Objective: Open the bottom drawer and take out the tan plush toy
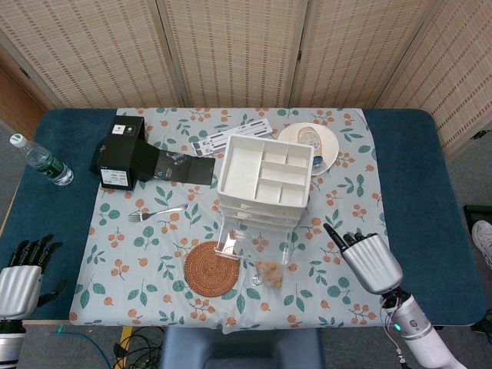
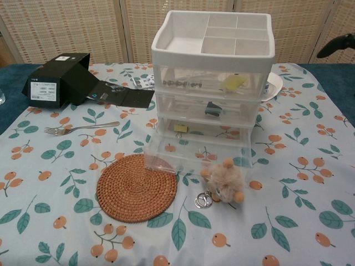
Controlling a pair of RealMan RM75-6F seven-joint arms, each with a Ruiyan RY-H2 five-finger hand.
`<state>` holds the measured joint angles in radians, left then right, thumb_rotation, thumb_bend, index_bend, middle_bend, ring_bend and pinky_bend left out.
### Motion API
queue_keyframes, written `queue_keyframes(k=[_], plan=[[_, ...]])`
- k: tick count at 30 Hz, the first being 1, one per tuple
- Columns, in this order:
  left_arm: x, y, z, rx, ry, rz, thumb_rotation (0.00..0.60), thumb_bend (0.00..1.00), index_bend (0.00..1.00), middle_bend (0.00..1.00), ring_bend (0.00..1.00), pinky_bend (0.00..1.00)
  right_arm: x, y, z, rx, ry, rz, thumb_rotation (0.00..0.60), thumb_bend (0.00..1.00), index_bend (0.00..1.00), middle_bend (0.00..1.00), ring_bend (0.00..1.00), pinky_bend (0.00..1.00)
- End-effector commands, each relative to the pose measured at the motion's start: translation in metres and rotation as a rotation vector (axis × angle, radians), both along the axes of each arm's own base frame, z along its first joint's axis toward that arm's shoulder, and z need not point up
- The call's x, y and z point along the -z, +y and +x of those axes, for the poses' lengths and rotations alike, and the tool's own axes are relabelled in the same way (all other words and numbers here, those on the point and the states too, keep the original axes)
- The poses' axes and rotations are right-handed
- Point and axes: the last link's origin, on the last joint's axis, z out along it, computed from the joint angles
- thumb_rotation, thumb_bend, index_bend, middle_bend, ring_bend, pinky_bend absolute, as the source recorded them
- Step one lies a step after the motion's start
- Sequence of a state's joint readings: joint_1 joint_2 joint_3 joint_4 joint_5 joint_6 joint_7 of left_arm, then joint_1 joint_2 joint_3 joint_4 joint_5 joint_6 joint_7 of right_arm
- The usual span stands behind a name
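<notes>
Bottom clear plastic drawer (image 2: 197, 152) open — fluffy tan plush toy (image 2: 224, 180) out near desk's front edge | right hand (image 1: 369, 260) empty, fingers apart — lift clear.

A round woven coaster (image 2: 137, 188) sits on the floral tablecloth (image 2: 50, 210), with a fork (image 2: 77, 128) lying well behind it to the left. Further back, an opened black box (image 2: 58, 87) rests flap-down. A white plate (image 1: 317, 144) holds something small, possibly a cup. A water bottle (image 1: 40, 161) lies at the table's left edge.
</notes>
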<state>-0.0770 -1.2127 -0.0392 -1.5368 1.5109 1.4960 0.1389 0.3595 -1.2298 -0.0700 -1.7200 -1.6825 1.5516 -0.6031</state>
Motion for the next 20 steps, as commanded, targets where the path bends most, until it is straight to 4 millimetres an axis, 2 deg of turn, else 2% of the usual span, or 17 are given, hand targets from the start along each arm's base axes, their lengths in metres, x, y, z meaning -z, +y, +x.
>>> queue_keyframes(k=[1, 3, 5, 8, 9, 15, 20], plan=[[0.002, 0.002, 0.003, 0.009, -0.001, -0.002, 0.6, 0.25, 0.21, 0.14, 0.14, 0.1, -0.018, 0.009, -0.027, 0.097, -0.043, -0.039, 0.6, 0.44, 0.19, 0.67, 0.75, 0.98], [0.004, 0.003, 0.005, 0.014, -0.002, -0.002, 0.6, 0.25, 0.21, 0.14, 0.14, 0.1, -0.025, 0.014, -0.039, 0.141, -0.066, -0.045, 0.6, 0.44, 0.19, 0.6, 0.66, 0.89], [0.005, 0.004, 0.007, 0.019, -0.005, 0.002, 0.6, 0.25, 0.21, 0.14, 0.14, 0.1, -0.029, 0.018, -0.05, 0.194, -0.083, -0.037, 0.6, 0.44, 0.17, 0.5, 0.51, 0.71], [0.007, 0.006, 0.01, 0.026, -0.01, 0.007, 0.6, 0.25, 0.21, 0.14, 0.14, 0.1, -0.036, 0.024, -0.066, 0.263, -0.106, -0.026, 0.6, 0.44, 0.08, 0.33, 0.26, 0.42], [0.007, 0.006, 0.012, 0.031, -0.009, 0.005, 0.6, 0.25, 0.21, 0.14, 0.15, 0.1, -0.039, 0.026, -0.071, 0.284, -0.115, -0.022, 0.6, 0.44, 0.06, 0.28, 0.21, 0.36], [0.01, 0.007, 0.019, 0.049, -0.009, 0.002, 0.6, 0.25, 0.21, 0.14, 0.15, 0.1, -0.044, 0.039, -0.09, 0.362, -0.115, 0.054, 0.6, 0.44, 0.0, 0.12, 0.01, 0.12], [0.011, 0.007, 0.022, 0.054, -0.004, 0.001, 0.6, 0.25, 0.21, 0.14, 0.15, 0.1, -0.049, 0.044, -0.098, 0.391, -0.138, 0.032, 0.6, 0.44, 0.0, 0.11, 0.0, 0.09]])
